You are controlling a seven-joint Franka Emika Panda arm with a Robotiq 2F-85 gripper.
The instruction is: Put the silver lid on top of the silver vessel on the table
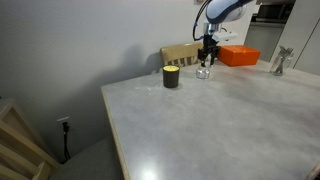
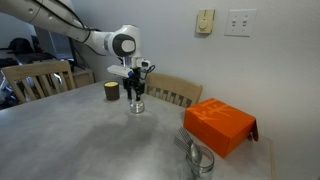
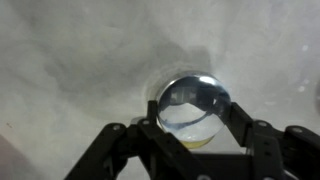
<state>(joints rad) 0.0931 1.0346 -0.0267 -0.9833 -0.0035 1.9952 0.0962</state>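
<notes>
Lid (image 3: 192, 105): clamped between part-open jaws, over pot (image 2: 135, 105) on desk (image 2: 80, 140). Likely near done; seating, release apparently outstanding.

On the one table (image 1: 230, 130) stand one black cup (image 1: 171, 77), one silver vessel (image 2: 136, 107) at the cup's four o'clock, and one orange box (image 2: 220, 124) farther out the same way. The wrist view shows one silver lid (image 3: 193, 103). There is one robot arm (image 2: 123, 44) with one gripper (image 2: 136, 94). Two wooden chairs (image 2: 40, 78) flank the cup at nine and three o'clock, and two wall plates (image 2: 239, 22) hang at two o'clock.
</notes>
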